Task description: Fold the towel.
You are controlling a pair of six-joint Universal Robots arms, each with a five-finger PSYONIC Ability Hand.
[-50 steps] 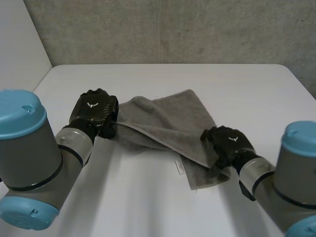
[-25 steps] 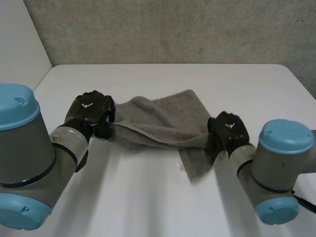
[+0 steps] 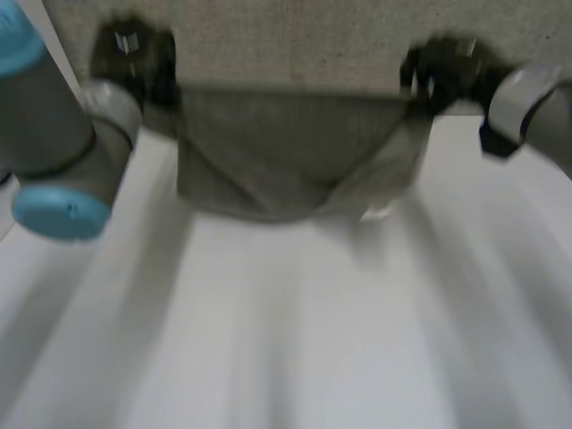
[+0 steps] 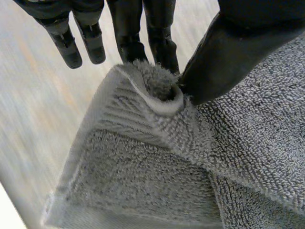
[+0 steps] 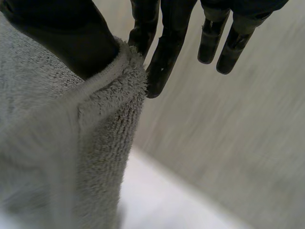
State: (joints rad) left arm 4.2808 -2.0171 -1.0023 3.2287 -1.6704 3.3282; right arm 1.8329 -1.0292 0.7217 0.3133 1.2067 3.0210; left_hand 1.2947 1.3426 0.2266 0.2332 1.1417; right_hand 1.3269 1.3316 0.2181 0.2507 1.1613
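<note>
Much white surface (image 3: 286, 340) spreads beneath the grey terry-cloth towel (image 3: 286, 152), which hangs sagging. At the towel's upper corners, the black left hand (image 3: 134, 52) and right hand (image 3: 442, 67) each clamp it between thumb and fingers (image 4: 128, 38). Likely the lift-and-spread step; next, lower it flat, keeping corners level.

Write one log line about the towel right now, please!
towel: hangs sagging between both | left robot hand: pinches one corner | right robot hand: pinches other corner

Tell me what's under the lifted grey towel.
Bare white table lies below the grey terry towel, which the left robot hand and right robot hand pinch by its corners. The table behind it is bare.
</note>
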